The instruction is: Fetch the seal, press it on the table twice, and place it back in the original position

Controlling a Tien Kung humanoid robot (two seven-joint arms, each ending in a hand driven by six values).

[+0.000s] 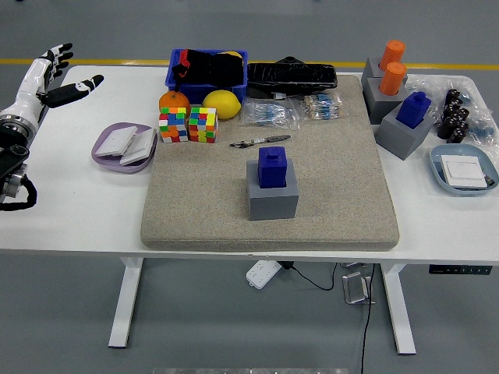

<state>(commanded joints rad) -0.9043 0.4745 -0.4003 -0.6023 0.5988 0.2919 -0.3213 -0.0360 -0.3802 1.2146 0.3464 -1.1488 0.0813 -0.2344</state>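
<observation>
Hovering with fingers spread and empty, the left hand [51, 74] is at the far left of the table, well away from the blue block seal [272, 167] on its grey square holder [273, 199].

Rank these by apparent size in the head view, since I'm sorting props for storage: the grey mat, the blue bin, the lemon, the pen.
1. Grey mat, by far the largest.
2. Blue bin.
3. Lemon.
4. Pen: longer than the lemon, but far thinner, so smallest in area.
</observation>
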